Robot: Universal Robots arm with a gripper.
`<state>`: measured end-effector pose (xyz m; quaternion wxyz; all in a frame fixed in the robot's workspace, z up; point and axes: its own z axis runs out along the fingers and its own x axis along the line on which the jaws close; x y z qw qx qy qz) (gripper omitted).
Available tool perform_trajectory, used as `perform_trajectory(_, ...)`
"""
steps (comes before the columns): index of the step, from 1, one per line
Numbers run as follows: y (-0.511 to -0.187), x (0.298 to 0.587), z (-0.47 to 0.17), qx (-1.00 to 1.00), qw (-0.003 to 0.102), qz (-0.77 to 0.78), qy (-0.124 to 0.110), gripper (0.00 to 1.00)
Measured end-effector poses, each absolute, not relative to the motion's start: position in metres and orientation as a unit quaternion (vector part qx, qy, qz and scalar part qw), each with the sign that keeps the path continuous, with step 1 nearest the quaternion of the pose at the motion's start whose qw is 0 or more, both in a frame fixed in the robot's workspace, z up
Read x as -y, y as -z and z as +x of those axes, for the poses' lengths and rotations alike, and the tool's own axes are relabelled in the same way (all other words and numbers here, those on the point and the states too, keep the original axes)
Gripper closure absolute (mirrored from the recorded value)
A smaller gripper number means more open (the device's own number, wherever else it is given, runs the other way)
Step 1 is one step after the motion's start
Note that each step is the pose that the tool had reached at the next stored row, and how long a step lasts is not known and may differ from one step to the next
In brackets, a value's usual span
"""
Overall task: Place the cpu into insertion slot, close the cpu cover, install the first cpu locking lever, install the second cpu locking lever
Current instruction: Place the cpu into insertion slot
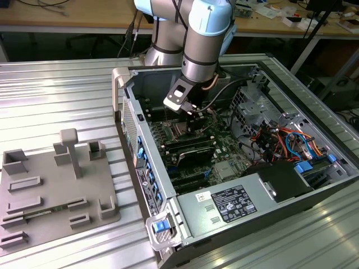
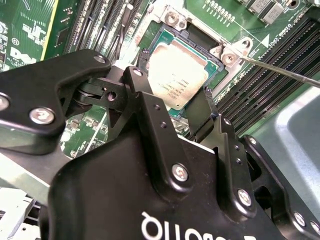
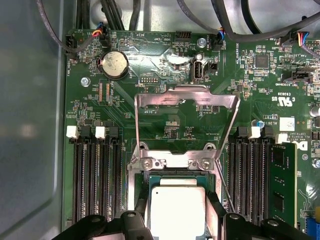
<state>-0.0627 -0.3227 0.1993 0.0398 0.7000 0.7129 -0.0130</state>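
The cpu (image 2: 176,75) shows its silver top face and sits at the insertion slot (image 2: 192,42), level with the socket's metal ring. My gripper (image 2: 174,80) is shut on the cpu, one black finger (image 2: 144,82) against each of two opposite edges. In the first wrist view the cpu (image 3: 177,212) lies between the same fingers (image 3: 214,210). The cpu cover (image 3: 186,95) is swung open and stands up behind the slot, hinged at two screws. A thin locking lever (image 2: 280,70) juts out beside the socket. In the exterior view my gripper (image 1: 189,110) reaches down into the computer case over the board.
Long black memory slots (image 3: 95,180) flank the socket on both sides. A coin battery (image 3: 113,64) and cables (image 3: 125,15) lie behind the cover. The case walls (image 1: 143,162) and drive cage (image 1: 263,106) hem in the arm. A grey parts fixture (image 1: 53,190) lies on the exterior view's left.
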Motion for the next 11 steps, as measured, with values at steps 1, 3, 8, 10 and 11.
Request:
perform_trajectory(1, -0.1992, 0.3227, -0.0627, -0.713, 0.040, 0.700, 0.013, 0.46)
perform_trajectory(3, -0.1989, 0.3227, -0.0627, -0.713, 0.040, 0.700, 0.013, 0.46)
perform_trajectory(8, -0.1978, 0.3227, -0.0627, -0.713, 0.039, 0.700, 0.013, 0.46)
perform_trajectory(10, -0.1973, 0.3227, -0.0625, -0.713, 0.039, 0.700, 0.013, 0.46)
perform_trajectory(11, -0.1972, 0.3227, -0.0624, -0.713, 0.039, 0.700, 0.013, 0.46)
